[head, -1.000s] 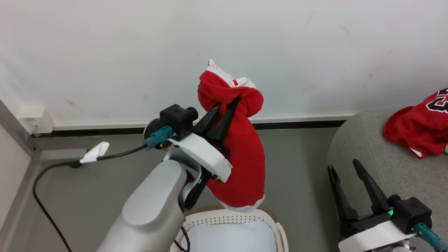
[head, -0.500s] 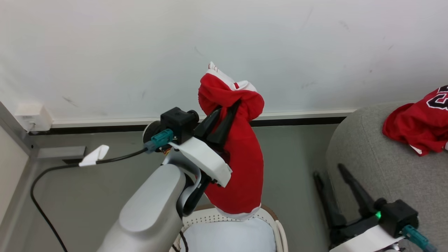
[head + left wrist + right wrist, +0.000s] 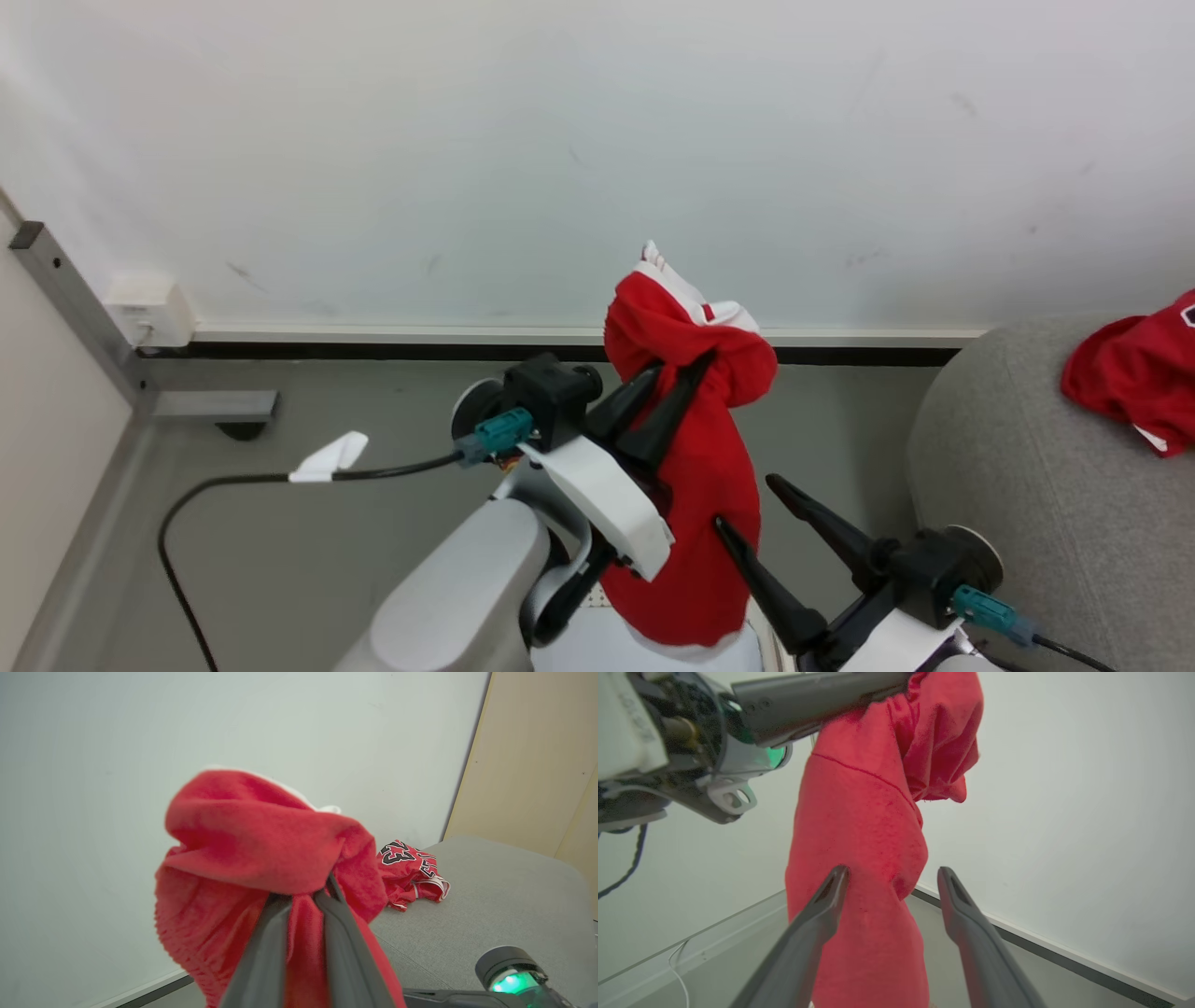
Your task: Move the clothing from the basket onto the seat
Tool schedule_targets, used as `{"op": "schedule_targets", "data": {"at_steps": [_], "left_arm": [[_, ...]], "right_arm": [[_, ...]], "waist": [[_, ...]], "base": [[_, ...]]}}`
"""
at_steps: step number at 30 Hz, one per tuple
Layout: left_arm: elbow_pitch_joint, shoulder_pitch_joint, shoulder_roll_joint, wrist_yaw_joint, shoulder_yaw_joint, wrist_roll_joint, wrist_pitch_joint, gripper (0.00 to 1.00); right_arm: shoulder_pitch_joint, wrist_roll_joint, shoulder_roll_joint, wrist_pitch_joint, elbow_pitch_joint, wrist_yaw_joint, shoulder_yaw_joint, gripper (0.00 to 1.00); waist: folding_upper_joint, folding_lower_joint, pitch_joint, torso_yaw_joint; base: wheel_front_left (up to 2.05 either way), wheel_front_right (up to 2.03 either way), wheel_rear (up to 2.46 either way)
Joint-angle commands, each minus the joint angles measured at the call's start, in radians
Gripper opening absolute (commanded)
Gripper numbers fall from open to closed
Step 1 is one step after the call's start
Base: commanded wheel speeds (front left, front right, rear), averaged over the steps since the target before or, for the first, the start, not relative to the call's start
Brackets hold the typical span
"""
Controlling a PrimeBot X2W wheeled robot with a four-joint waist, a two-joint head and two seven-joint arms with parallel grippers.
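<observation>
Red garment [image 3: 695, 467], one: hangs in the air above the basket, its bunched top pinched between the closed fingers of the left gripper [image 3: 684, 366]. The hem is visible just above the bottom edge of the head view.
Right gripper [image 3: 745, 502]: fingers spread wide beside the hanging cloth, holding nothing. I cannot tell whether a fingertip touches it.
Basket [image 3: 579, 658]: a pale sliver under the cloth, the rest out of frame.
Second red garment [image 3: 1134, 378], numbered: crumpled on the grey seat [image 3: 1027, 485], partly cropped at the edge.

Matt red cloth clothing [image 3: 709, 457], coarse grey woven-fabric seat [image 3: 1027, 523], smooth matt white wall [image 3: 560, 140]
</observation>
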Motion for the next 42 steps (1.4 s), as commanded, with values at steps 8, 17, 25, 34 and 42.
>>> {"op": "schedule_targets", "data": {"at_steps": [8, 17, 25, 34, 42], "left_arm": [[-0.058, 0.039, -0.017, -0.012, -0.106, -0.062, 0.013, 0.0], [-0.111, 0.027, -0.02, 0.001, -0.191, -0.11, 0.029, 0.0], [-0.088, 0.021, -0.013, 0.025, -0.193, -0.124, 0.024, 0.0], [-0.04, 0.04, 0.014, 0.048, -0.173, -0.128, 0.003, 0.15], [-0.048, 0.052, 0.023, 0.041, -0.176, -0.117, -0.026, 1.0]], "right_arm": [[-0.103, 0.098, 0.043, 0.001, 0.187, -0.002, 0.15, 1.0], [-0.127, 0.121, 0.12, 0.001, 0.314, -0.002, 0.122, 0.11], [-0.109, 0.126, 0.124, 0.001, 0.304, -0.002, 0.091, 0.0], [-0.062, 0.084, 0.103, 0.001, 0.223, -0.002, 0.015, 0.0], [-0.037, 0.063, 0.084, 0.0, 0.176, -0.002, -0.106, 0.0]], "waist": [[-0.0001, 0.0, -0.03, 0.128], [-0.0001, 0.0, -0.04, 0.237], [-0.0001, 0.0, -0.035, 0.246], [-0.0001, 0.0, -0.014, 0.17], [-0.0001, 0.0, 0.008, 0.047]], "base": [[0.0, 0.0, 0.0], [0.0, 0.0, 0.0], [0.0, 0.0, 0.0], [0.0, 0.0, 0.0], [0.0, 0.0, 0.0]]}}
